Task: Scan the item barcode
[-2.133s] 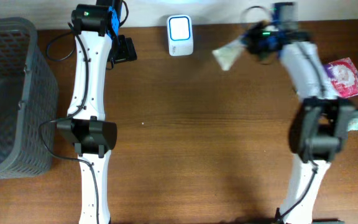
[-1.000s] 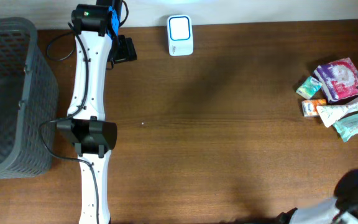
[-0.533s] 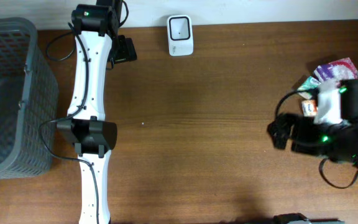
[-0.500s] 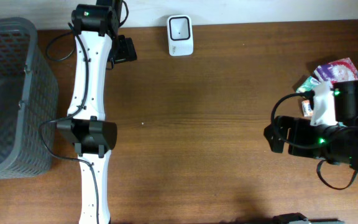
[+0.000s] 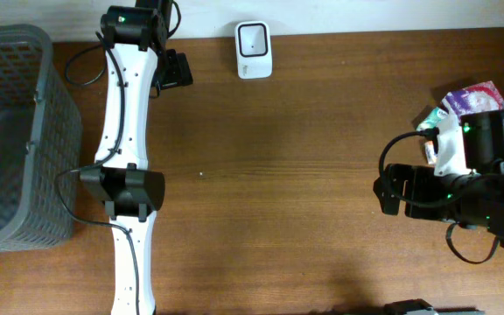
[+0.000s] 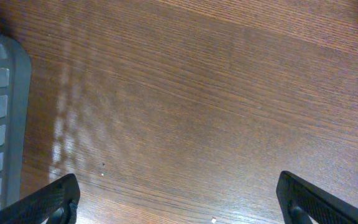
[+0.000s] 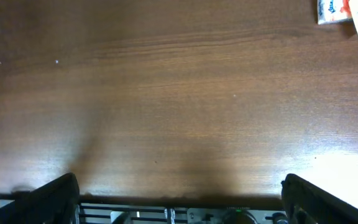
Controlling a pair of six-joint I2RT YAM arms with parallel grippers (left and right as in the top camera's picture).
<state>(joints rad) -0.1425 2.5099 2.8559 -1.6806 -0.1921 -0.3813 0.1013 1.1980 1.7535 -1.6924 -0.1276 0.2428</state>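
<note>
A brown wooden table [image 5: 304,175] fills every view, with a grey basket [image 5: 7,131] at its left edge and a white scanner [image 5: 254,50] standing at the far edge. The pile of packets [image 5: 469,98] lies at the right side, partly hidden under the right arm [image 5: 488,175]. Which packet is meant for scanning cannot be told. 2 risks are judged likely. The packets lie touching one another, so 2 could be pinched together or a neighbour pushed off the table by the arm above them. A barcode could also be turned away from the scanner, which is well apart from the pile. In the right wrist view the right gripper [image 7: 179,186] is spread fully wide with nothing between its fingers, over bare wood, and the pile is caught only at the top right corner, well off its line. The left gripper [image 6: 178,186] is likewise wide apart and empty, near the basket.
</note>
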